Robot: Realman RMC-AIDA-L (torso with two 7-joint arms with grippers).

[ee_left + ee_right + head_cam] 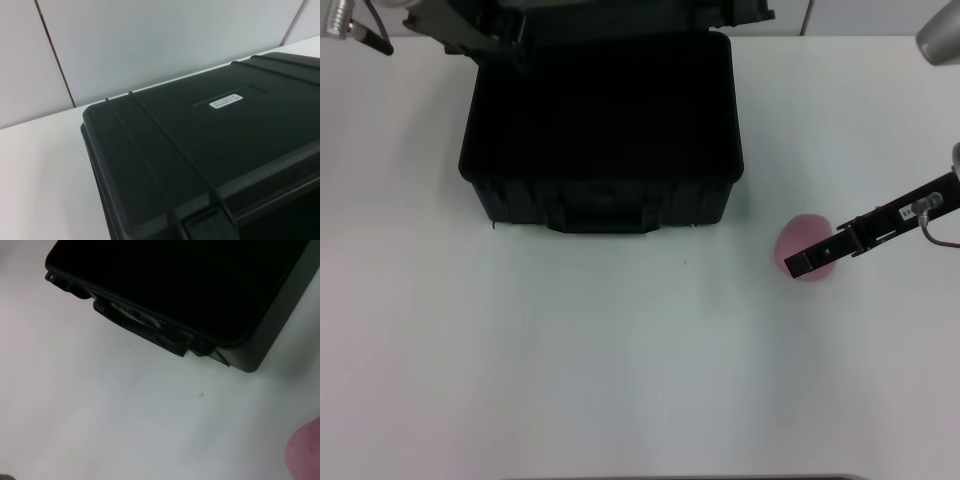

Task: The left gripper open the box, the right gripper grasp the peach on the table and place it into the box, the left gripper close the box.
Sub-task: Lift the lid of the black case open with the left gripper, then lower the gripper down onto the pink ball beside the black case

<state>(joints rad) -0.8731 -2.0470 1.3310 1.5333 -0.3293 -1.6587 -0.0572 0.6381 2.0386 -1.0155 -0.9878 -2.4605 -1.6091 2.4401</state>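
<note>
Your box [600,140] stands open so the peach [804,243], on the desk [570,360] well right of the box's front, can drop in. Your right hand [802,262] waits above the table for the grasp; I cannot tell its opening.

The box [200,285] filled the upper part of the view. It stood open, and its inside was dark, so nothing could be told about it. Along its front edge the latches [172,338] and the handle [125,315] stuck out over the white table [100,415]. One corner of the box pointed toward the peach [305,452], which showed only as a pink curve at the edge, apart from the box. A tiny dark speck [201,395] lay on the table between them.
</note>
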